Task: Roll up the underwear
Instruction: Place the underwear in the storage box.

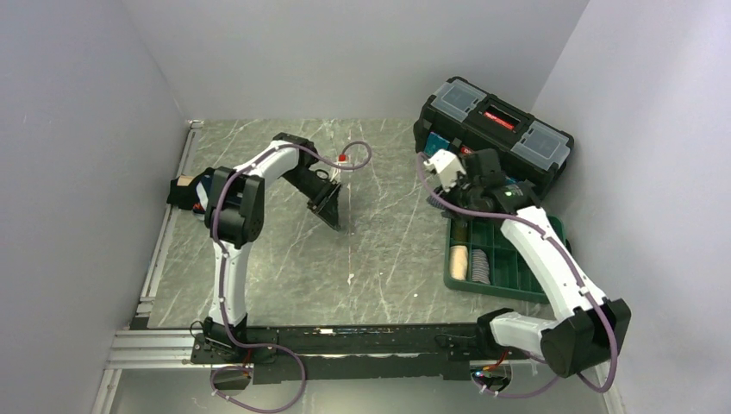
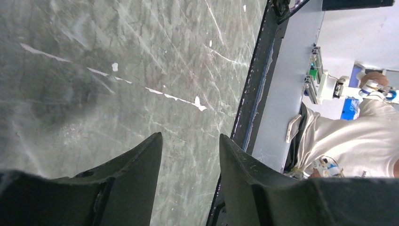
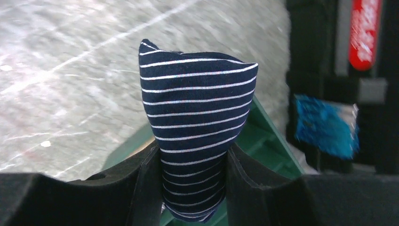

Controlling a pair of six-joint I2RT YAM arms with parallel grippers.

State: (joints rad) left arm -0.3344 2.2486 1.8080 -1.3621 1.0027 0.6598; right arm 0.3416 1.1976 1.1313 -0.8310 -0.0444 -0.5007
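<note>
The striped underwear [image 3: 197, 117] could come unrolled the moment it is let go. The right arm's jaws are closed on its lower half only, pinching it from both sides, and nothing holds the free top. If it is released too high, or off to one side, the bundle may spring open, hang on the wall of the green tray [image 1: 509, 274], or drop onto the counter beside it. The black toolbox [image 1: 496, 129] stands close behind, so a careless move could also knock against it.

The garment is navy with thin white stripes, bunched into a short, plump bundle that widens above the jaws and ends in a soft peak. The cloth looks thin and stretchy, and likely to slacken. It hangs clear of any surface, over the far end of the tray, near the right edge of the counter and in front of the toolbox in the far right corner.

The left arm's jaws stand about half open with nothing between them, above bare counter [image 2: 117, 70] near the middle.
</note>
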